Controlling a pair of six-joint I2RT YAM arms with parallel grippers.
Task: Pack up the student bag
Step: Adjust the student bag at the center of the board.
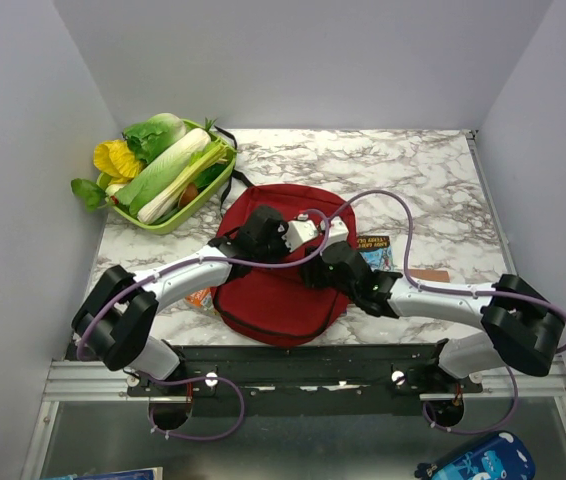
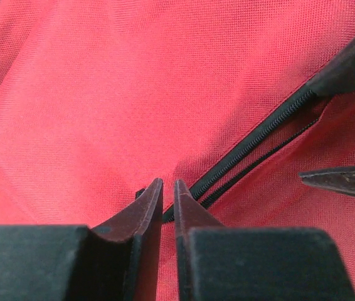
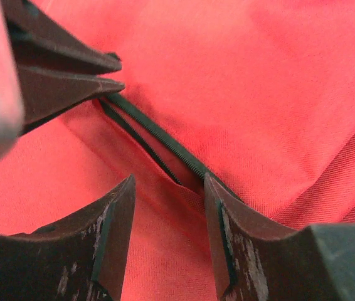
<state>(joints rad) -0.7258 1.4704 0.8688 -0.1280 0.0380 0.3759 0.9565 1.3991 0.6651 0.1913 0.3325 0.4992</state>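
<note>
The dark-red student bag [image 1: 281,292] lies flat in the middle of the marble table. Both grippers meet on its top. My left gripper [image 2: 168,185] points at the end of a black zipper [image 2: 253,141]. Its fingers stand a narrow slit apart, and red fabric and a bit of the zipper show between them. My right gripper [image 3: 169,179] is open over the partly parted zipper [image 3: 158,141], with a fold of bag fabric lying between its fingers. The left gripper's fingers [image 3: 71,75] show at the upper left of the right wrist view, their tips at the zipper's end.
A green basket [image 1: 225,178] of toy vegetables stands at the back left. A printed booklet [image 1: 377,250] and a brown flat item [image 1: 428,275] lie right of the bag. An orange packet [image 1: 201,297] peeks out at its left. White walls close in on both sides.
</note>
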